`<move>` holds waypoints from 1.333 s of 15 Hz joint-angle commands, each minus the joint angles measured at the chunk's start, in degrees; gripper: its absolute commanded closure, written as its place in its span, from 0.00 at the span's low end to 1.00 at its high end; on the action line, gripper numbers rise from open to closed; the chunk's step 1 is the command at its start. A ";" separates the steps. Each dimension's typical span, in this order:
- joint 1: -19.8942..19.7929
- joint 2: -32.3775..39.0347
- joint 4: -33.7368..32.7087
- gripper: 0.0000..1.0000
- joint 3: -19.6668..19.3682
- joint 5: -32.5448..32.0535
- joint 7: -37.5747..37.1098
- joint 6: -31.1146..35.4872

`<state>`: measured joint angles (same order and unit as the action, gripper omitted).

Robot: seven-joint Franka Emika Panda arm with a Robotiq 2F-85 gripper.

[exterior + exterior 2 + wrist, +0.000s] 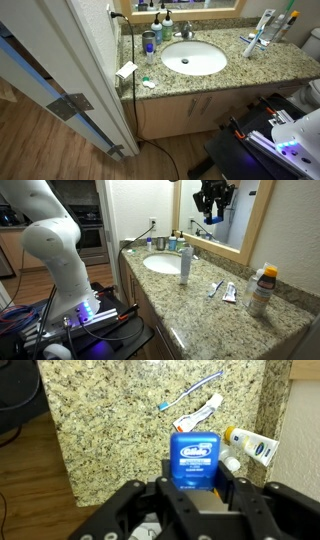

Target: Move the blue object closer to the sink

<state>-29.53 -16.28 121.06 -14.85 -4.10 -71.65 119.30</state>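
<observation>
Carrying looks like the step in hand, since the task's item is held in the gripper. In an exterior view, the round white sink (195, 57) sits in the speckled beige granite counter (225, 80), and the slim white and light-blue stick-like object (260, 33) lies on the granite well apart from the sink, beside a green-tipped stick (288, 20); the gripper does not show there. In an exterior view from counter height, the black gripper (213, 200) hangs high above the counter, with something bluish between its fingers. The blue toothbrush (214, 287) lies flat on the stone past a white and blue bottle (185, 262) that stands at the sink's rim, with a small white tube (230, 292) beside it. In the wrist view, the gripper (195, 495) looks down with a blue rectangular box (195, 460) between its fingers; it is clamped on that box. The blue toothbrush (195, 395) lies further off on the granite, next to the white tube (205, 412). The next move probably calls for carrying the box toward the sink, then releasing it.
</observation>
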 commanded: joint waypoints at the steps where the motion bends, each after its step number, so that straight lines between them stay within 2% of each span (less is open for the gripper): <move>1: 1.99 4.17 -1.42 0.81 -0.09 -0.83 -3.95 0.95; 4: 5.09 10.99 -6.61 0.81 0.95 2.73 -14.01 2.28; 7: 8.50 18.83 -14.59 0.81 1.08 3.40 -23.11 -0.49; 8: 8.77 13.00 -8.15 0.81 -0.09 1.97 -19.73 1.82; 9: 9.67 14.94 -9.77 0.56 -0.08 1.98 -20.81 1.83; 11: 9.90 15.35 -9.83 0.56 -0.39 1.97 -20.77 1.83; 12: 9.98 16.49 -9.43 0.81 -0.34 -1.59 -22.69 1.43; 14: 10.44 20.46 -9.78 0.81 -0.22 -3.46 -25.04 1.78; 20: 13.05 32.58 -14.14 0.81 -0.90 1.36 -31.53 4.44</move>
<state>-17.52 10.56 110.81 -14.63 -4.81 -101.00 123.23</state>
